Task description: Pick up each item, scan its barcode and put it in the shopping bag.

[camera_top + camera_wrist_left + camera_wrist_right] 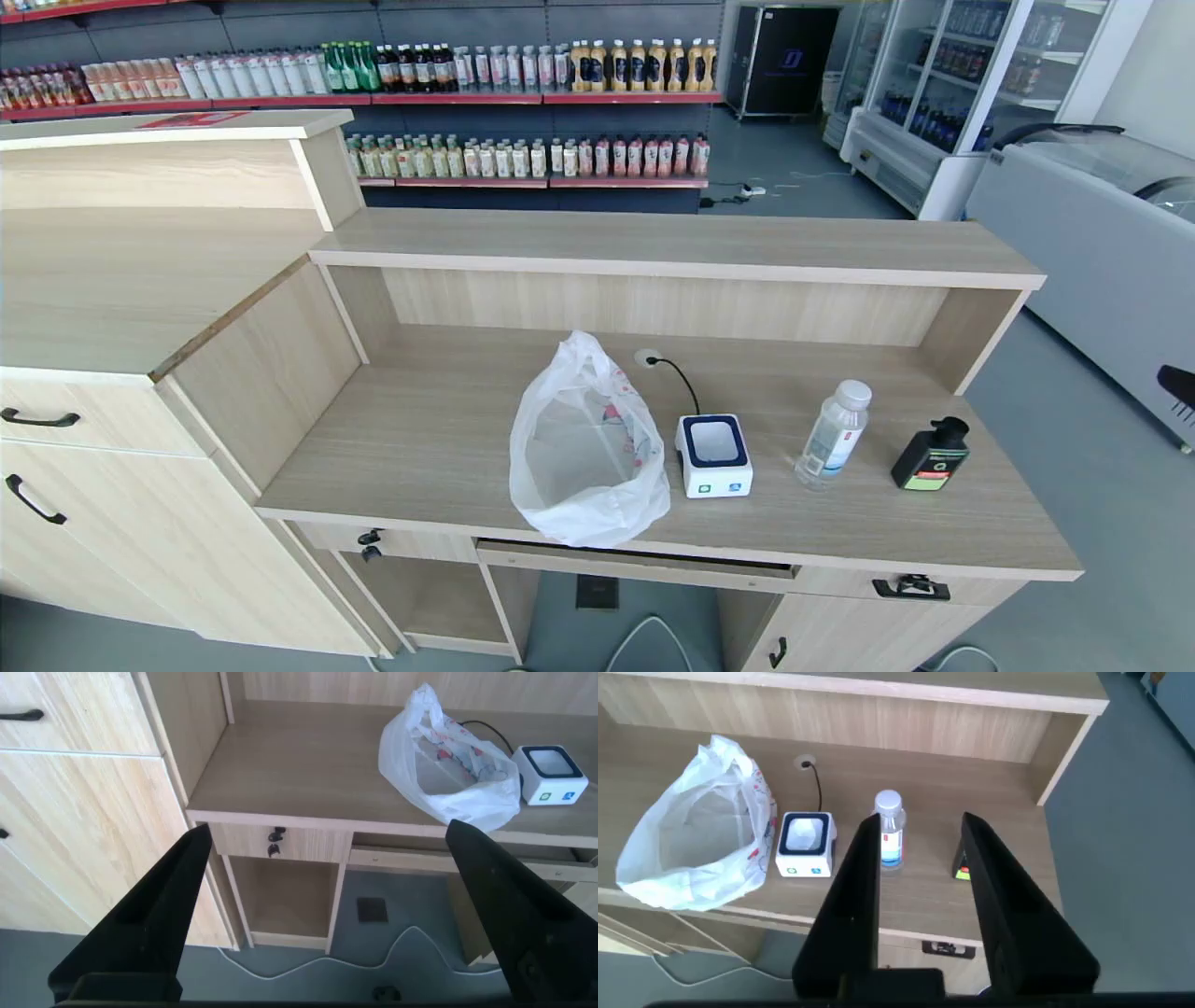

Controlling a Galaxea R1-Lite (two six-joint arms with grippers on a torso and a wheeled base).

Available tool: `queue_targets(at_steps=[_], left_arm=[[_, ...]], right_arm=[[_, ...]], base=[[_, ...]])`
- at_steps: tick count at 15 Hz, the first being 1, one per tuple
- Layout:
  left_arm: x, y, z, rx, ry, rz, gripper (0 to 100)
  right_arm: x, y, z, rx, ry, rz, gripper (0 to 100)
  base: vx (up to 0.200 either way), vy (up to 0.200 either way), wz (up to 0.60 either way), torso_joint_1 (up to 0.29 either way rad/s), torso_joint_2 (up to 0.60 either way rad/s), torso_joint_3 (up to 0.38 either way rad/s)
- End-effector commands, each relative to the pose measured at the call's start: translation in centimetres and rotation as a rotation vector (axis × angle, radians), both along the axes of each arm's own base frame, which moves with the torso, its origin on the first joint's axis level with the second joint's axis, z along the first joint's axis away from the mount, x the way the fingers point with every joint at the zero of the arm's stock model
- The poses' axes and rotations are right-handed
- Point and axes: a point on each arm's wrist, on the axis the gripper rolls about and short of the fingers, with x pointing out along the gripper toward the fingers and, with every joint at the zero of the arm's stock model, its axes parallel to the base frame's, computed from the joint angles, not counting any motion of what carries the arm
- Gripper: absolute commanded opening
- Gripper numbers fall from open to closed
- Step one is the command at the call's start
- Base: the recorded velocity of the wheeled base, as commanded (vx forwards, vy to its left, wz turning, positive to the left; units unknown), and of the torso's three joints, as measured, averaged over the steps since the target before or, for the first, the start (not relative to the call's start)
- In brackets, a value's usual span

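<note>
Half open and empty, the right gripper (920, 823) should advance to the water bottle (891, 835) standing straight ahead of it, clamping mid-body without covering the barcode.

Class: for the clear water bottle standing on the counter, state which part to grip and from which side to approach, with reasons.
Grip the water bottle around its labelled mid-body, coming from the open front of the counter. It stands upright, with gaps to the scanner and the black pump bottle, so there is likely room on either side; the shelf overhangs behind.
</note>
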Motion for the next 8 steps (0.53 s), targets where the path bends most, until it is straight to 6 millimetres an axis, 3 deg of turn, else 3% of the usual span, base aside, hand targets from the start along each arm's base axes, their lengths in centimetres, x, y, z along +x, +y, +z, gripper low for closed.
queue_targets(at_steps=[1,3,6,8], left_arm=[[0.0,0.0,0.0,0.0,0.001,0.001,100],[0.0,0.0,0.0,0.0,0.001,0.001,100],[0.0,0.0,0.0,0.0,0.001,0.001,100],[0.0,0.0,0.0,0.0,0.001,0.001,100]], right_arm=[[8.1,-2.3,-4.7,-0.001,0.215,-0.078,100],[10.0,-2.9,-7.4,0.079,0.252,-0.057,100],[11.8,-3.2,-10.7,0.081,0.267,-0.05,100],[13.1,-4.6,-12.5,0.055,0.308,-0.088,100]], base=[[0.0,0.0,0.0,0.0,0.0,0.0],[0.0,0.0,0.0,0.0,0.0,0.0],[0.0,0.0,0.0,0.0,0.0,0.0],[0.0,0.0,0.0,0.0,0.0,0.0]])
